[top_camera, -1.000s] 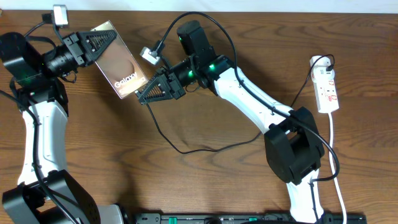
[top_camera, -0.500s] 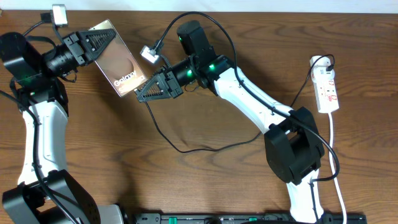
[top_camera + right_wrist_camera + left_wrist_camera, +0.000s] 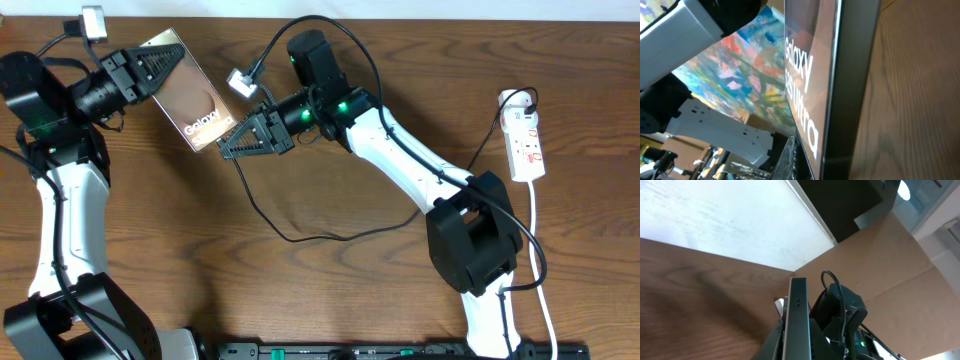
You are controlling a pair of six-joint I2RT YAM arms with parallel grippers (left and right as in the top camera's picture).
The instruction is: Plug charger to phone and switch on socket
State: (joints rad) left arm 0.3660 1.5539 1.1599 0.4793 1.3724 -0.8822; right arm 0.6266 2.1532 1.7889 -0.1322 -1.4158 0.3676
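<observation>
The right tool [image 3: 240,146], closed on the charger [image 3: 262,220], has come nearer the phone [image 3: 200,108] gripped by the left tool [image 3: 150,68]; plugging seems close.

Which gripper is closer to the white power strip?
Right. The right gripper is at the lower end of the phone; the left gripper holds its upper end, farther from the power strip.

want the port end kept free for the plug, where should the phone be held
Pinch the phone across its two flat faces at the end away from the lettering, coming from where the left gripper is. It is a thin slab, and its lettered end points at the right gripper, so leave that end bare.
</observation>
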